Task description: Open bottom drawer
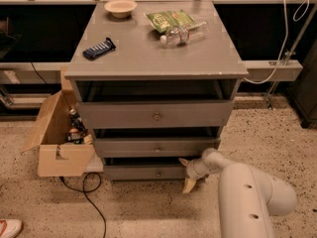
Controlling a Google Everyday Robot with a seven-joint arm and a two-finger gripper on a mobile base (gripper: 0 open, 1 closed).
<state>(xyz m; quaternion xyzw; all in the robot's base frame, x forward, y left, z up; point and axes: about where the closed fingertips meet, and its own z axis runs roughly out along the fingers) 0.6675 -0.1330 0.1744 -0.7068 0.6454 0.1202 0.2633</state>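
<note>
Pincer hangs spread wide beside bottom drawer; cardboard box holds small items.

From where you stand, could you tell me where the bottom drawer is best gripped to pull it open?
Grip the small round knob at the centre of the bottom drawer, coming straight from the front; it alone protrudes. The pincer sits right of it.

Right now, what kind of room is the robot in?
Probably a lab or workshop: speckled hard floor, a cardboard box, loose cable. The pincer sits low at the right end of the bottom drawer.
</note>
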